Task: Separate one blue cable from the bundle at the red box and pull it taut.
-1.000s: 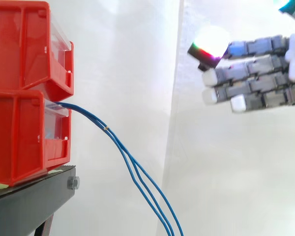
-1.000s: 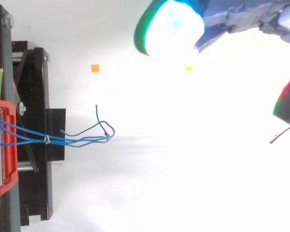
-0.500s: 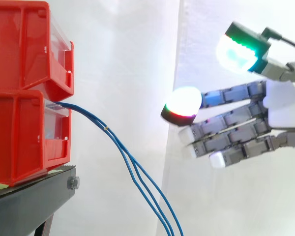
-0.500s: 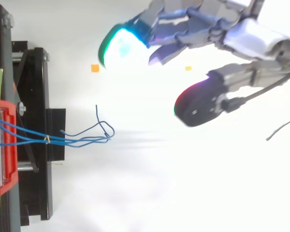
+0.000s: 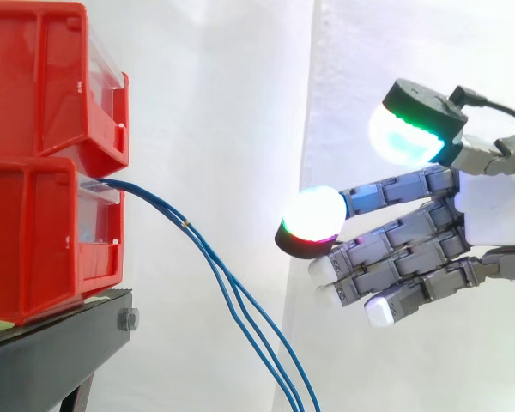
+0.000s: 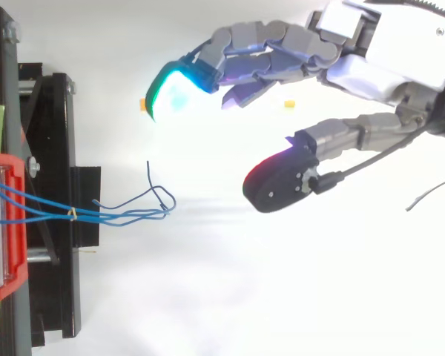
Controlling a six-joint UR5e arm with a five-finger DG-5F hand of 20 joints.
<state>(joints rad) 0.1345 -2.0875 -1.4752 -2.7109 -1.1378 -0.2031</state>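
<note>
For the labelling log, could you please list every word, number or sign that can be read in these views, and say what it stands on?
None: no text can be read in either view.
The red bins, the black stand, the blue cables and the hand carry no legible print.
The orange square and the yellow square, seen from above, look blank.

2 red bins (image 5: 34, 86) stacked atop 1 blk stand (image 5: 43, 360); 3 blue cables (image 5: 185, 225) hanging beside stand; 1 hand (image 5: 493, 215).
</note>
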